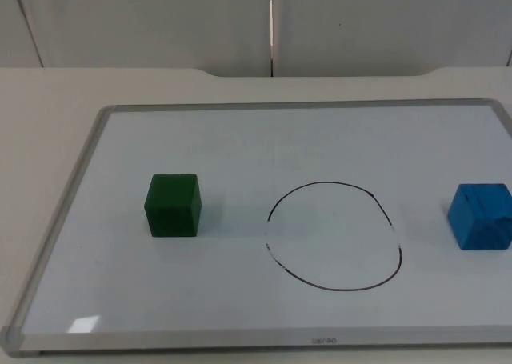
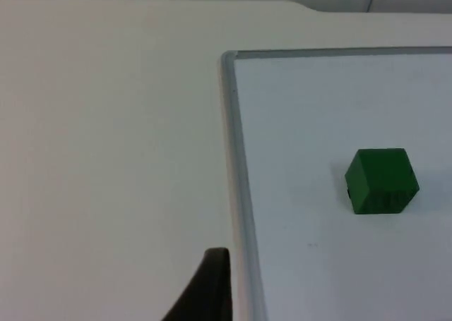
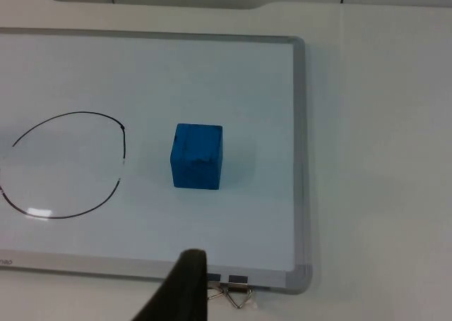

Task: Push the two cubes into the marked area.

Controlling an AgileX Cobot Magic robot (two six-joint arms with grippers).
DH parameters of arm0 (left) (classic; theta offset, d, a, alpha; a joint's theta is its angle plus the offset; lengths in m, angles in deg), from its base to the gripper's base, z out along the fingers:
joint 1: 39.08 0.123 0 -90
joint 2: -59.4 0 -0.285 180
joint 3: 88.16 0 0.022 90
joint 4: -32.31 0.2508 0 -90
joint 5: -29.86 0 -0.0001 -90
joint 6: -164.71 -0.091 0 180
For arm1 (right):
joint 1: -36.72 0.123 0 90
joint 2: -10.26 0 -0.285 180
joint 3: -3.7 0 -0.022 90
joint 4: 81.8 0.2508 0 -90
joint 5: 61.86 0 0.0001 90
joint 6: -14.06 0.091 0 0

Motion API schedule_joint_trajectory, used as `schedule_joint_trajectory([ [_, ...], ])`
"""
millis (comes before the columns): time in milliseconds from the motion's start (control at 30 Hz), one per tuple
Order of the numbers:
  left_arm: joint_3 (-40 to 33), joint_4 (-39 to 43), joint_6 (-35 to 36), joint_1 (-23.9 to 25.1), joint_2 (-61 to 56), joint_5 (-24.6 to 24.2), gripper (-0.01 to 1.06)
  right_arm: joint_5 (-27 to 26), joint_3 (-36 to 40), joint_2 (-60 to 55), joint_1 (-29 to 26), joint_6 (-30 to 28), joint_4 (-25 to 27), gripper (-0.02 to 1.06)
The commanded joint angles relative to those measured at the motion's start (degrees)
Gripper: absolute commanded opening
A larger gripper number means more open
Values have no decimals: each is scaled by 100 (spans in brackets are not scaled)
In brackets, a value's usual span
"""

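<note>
Not begun: small green wooden cube (image 1: pixel 172 206) & small blue wooden cube (image 1: pixel 481 216) outside black pen ring (image 1: pixel 334 235). Left hand (image 2: pixel 205 289), right hand (image 3: pixel 182 286) waiting; grip: can't tell. Next, push green cube ahead, ringward.

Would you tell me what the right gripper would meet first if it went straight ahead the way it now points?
Probably the whiteboard near its clipped edge, then the blue cube. The right gripper's fingertip sits just short of that edge, aimed roughly toward the cube; height above the board is hard to judge.

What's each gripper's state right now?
Left gripper: cannot be told; beside the whiteboard, holding nothing.
Right gripper: cannot be told; near the board's edge, holding nothing.
</note>
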Motion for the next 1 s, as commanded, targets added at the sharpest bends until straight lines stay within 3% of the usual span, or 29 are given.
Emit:
schedule_joint_trajectory([
  [0,32,-276,-154,22,83,112,91,-18,5,26,-24,-21,22,105],
  [100,32,-526,-698,22,95,124,91,-18,5,26,-24,-21,22,105],
  [333,32,-1063,-1025,22,95,135,91,-18,5,26,-24,-21,22,105],
  [500,32,-1490,-1355,22,95,135,78,-18,5,26,-24,-21,22,105],
  [667,32,-2234,-1875,22,103,292,38,-18,5,26,-24,-21,22,105],
  [700,32,-2234,-1875,22,103,292,38,-18,5,26,-24,-21,22,105],
  [767,32,-2924,-2356,22,108,478,14,-18,5,26,-24,-21,22,105],
  [833,32,-3401,-2754,22,163,562,0,-18,5,26,-24,-21,22,105],
  [967,32,-3849,-3135,22,405,682,0,-18,5,26,-24,-21,22,105],
])
